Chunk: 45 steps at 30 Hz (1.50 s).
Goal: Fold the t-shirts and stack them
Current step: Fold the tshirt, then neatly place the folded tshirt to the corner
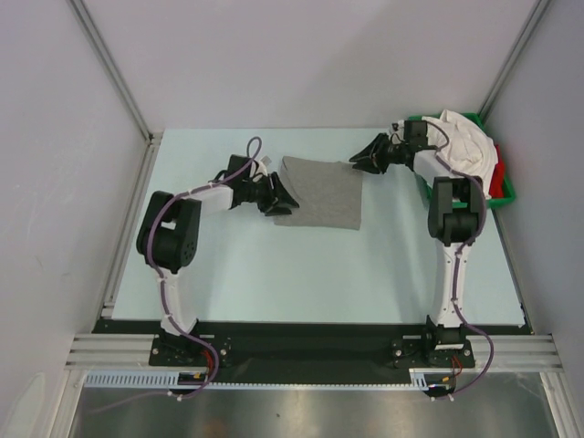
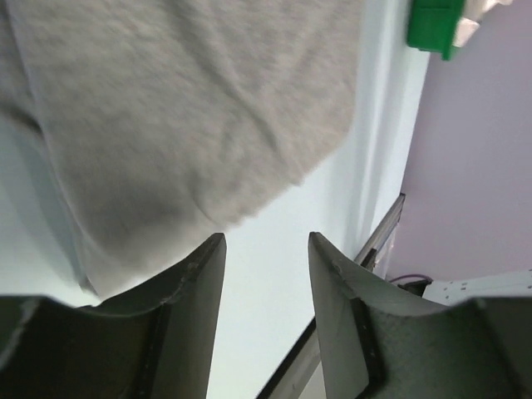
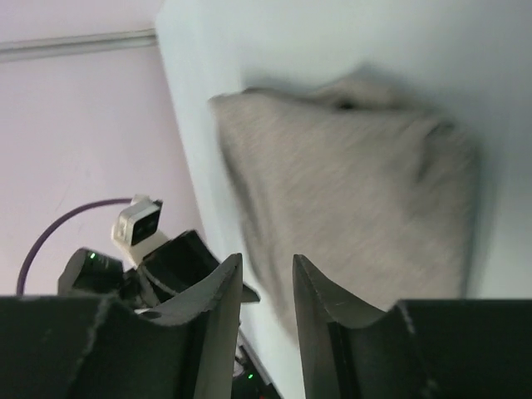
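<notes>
Flanking t-shirt [image 1: 319, 193]: left claw [image 1: 278, 203], right claw [image 1: 358, 161]

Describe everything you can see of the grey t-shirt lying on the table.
The grey t-shirt is soft, heathered knit cloth, folded into a rough, slightly skewed rectangle. It lies on the pale table, towards the far middle. The right wrist view shows a small dark mark at one edge. The left gripper, open, sits at its left edge; the right gripper, open, is by its far right corner. Whether either touches the cloth cannot be told.
</notes>
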### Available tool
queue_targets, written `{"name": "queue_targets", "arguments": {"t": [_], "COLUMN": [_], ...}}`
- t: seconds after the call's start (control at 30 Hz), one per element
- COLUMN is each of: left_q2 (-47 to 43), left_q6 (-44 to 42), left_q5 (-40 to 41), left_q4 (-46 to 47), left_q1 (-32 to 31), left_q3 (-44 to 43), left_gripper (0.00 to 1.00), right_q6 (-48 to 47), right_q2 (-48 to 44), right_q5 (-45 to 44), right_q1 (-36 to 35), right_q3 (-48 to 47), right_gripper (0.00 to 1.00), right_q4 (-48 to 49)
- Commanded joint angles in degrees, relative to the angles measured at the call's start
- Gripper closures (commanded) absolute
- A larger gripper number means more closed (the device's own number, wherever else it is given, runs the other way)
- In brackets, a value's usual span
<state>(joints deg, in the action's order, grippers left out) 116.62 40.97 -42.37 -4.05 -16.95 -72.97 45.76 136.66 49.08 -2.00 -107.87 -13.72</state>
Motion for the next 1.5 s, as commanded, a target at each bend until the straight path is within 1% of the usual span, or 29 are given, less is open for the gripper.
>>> {"name": "queue_targets", "arguments": {"t": [0.0,0.07,0.1,0.13,0.17,0.2,0.23,0.27,0.3,0.33,0.37,0.43,0.53,0.57,0.6,0.63,0.7,0.77,0.87,0.97,1.03,1.1,1.17,1.2,1.27,1.33,1.37,1.4,1.47], "left_q2": [-10.69,-12.81,-14.38,-14.75,-14.75,-13.36,-11.78,-9.94,-8.0,-3.2,-1.24,5.16,11.33,14.92,16.35,19.32,22.06,24.96,25.76,26.11,27.08,27.52,27.44,27.44,27.7,28.4,28.58,28.84,28.84], "left_q6": [-2.57,-1.95,-2.38,-3.52,-6.49,-8.52,-10.63,-14.56,-16.08,-17.05,-17.85,-18.21,-18.47,-18.82,-18.82,-18.82,-18.65,-17.86,-17.42,-17.6,-16.45,-15.66,-13.74,-13.03,-11.01,-10.13,-9.69,-9.25,-8.28], "left_q5": [-0.61,-0.35,0.09,1.66,2.37,2.64,2.99,3.95,4.14,3.96,4.31,4.14,3.17,3.61,4.83,5.62,6.42,5.9,5.54,5.63,5.19,6.15,5.72,5.11,3.09,2.38,1.94,1.68,1.33], "left_q4": [-0.61,-0.08,-0.34,-0.78,-2.87,-4.19,-5.51,-9.18,-11.3,-12.37,-13.43,-13.18,-12.73,-12.82,-12.82,-12.82,-12.65,-12.47,-12.56,-13.79,-14.48,-15.45,-14.32,-13.36,-10.63,-9.75,-9.57,-9.57,-9.66], "left_q1": [0.69,1.91,2.53,3.15,4.46,5.17,5.61,6.4,6.75,6.93,7.1,7.02,6.84,6.67,6.67,6.67,6.58,6.49,5.71,4.47,4.03,3.59,3.5,3.59,3.76,3.94,4.64,5.08,6.39], "left_q3": [2.74,4.5,4.59,3.29,2.14,-1.79,-4.09,-6.72,-9.62,-14.61,-16.83,-22.79,-30.81,-32.74,-36.24,-37.76,-41.27,-42.86,-43.05,-42.61,-42.34,-41.91,-40.59,-39.19,-38.39,-38.83,-38.91,-39.0,-38.65], "left_gripper": [0.5,0.46,0.43,0.37,0.33,0.27,0.24,0.2,0.17,0.11,0.09,0.05,0.06,0.06,0.07,0.08,0.09,0.09,0.11,0.16,0.23,0.25,0.26,0.3,0.33,0.47,0.55,0.69,0.88], "right_q6": [-4.98,-4.71,-5.15,-5.59,-6.11,-7.25,-7.7,-8.31,-8.93,-10.76,-11.82,-13.93,-14.29,-14.21,-14.47,-14.82,-15.87,-16.49,-17.37,-17.37,-16.49,-15.79,-15.17,-15.17,-15.26,-15.35,-15.43,-15.61,-16.22], "right_q2": [-14.21,-20.08,-22.29,-24.14,-27.9,-29.77,-31.44,-33.63,-37.31,-39.34,-41.11,-45.94,-51.48,-52.8,-53.77,-55.43,-56.59,-58.17,-58.35,-57.3,-56.6,-55.54,-54.84,-54.05,-53.43,-52.9,-52.73,-52.64,-52.37], "right_q5": [1.63,1.72,1.37,0.93,0.41,0.05,0.23,0.23,0.14,0.14,0.05,-0.3,0.31,0.4,1.1,1.02,1.1,1.37,0.93,1.28,1.81,2.6,3.3,3.39,3.83,3.92,4.01,3.92,3.74], "right_q1": [-1.69,-3.79,-4.5,-5.11,-5.55,-6.08,-6.17,-6.26,-6.17,-6.09,-6.09,-5.82,-4.68,-4.24,-3.89,-3.19,-2.92,-2.83,-2.83,-3.1,-3.18,-3.62,-3.89,-4.15,-4.33,-4.77,-4.94,-5.12,-5.38], "right_q3": [8.0,15.2,21.59,24.09,26.2,30.23,31.66,33.24,35.34,36.06,36.5,37.9,41.41,42.47,43.44,45.1,46.43,48.19,48.46,48.02,47.84,47.76,47.5,47.32,46.62,45.92,45.74,45.56,45.21], "right_gripper": [0.63,0.59,0.58,0.56,0.51,0.49,0.47,0.44,0.43,0.41,0.39,0.38,0.37,0.38,0.38,0.38,0.39,0.39,0.39,0.39,0.4,0.4,0.4,0.41,0.41,0.42,0.42,0.42,0.42], "right_q4": [-2.74,-0.27,0.96,0.62,0.1,-1.39,-2.18,-2.98,-5.07,-6.75,-10.24,-13.25,-16.43,-17.13,-17.57,-18.1,-19.77,-20.03,-20.3,-19.08,-17.84,-15.73,-14.5,-14.24,-14.23,-14.23,-14.5,-14.67,-15.28]}}
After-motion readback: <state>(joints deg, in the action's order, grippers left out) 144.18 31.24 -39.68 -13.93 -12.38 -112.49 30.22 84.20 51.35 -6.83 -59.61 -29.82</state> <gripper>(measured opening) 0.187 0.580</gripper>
